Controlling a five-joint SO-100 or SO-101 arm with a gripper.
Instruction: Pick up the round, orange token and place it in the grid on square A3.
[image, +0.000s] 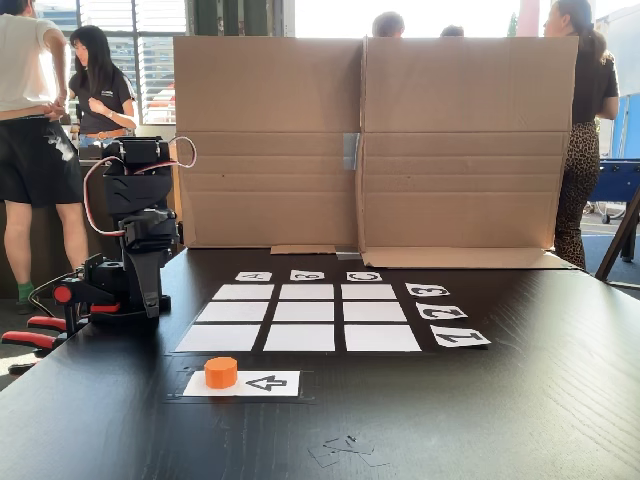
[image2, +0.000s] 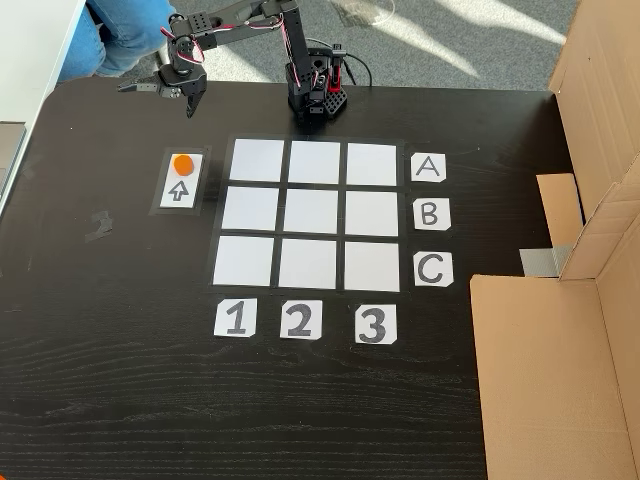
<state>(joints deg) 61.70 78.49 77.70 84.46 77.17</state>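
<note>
Taking the grid (image2: 314, 214) as the landmark in the overhead fixed view and reading left to right: the token (image2: 182, 164) sits well left of the grid's top row, on the upper end of the arrow card (image2: 181, 180), level with the row the A card (image2: 427, 167) marks. Above and just left of the grid's top-left corner, the fingers (image2: 158, 92) hang over bare table (image2: 110, 330), near the token but clear of it; they look spread and empty, though at this size I would not swear to how wide. The arm's base (image2: 317, 100) stands just above the grid's top edge. Square A3 (image2: 371, 163) is the grid's top-right cell, in line with the A card to its right and the 3 card (image2: 375, 324) below. The step in hand seems to be the reach for the token. To do it well, bring the fingers straight over the disc, keep them wide enough to straddle it, come down squarely so it is not nudged off the card, then close low on its side wall before lifting.
</note>
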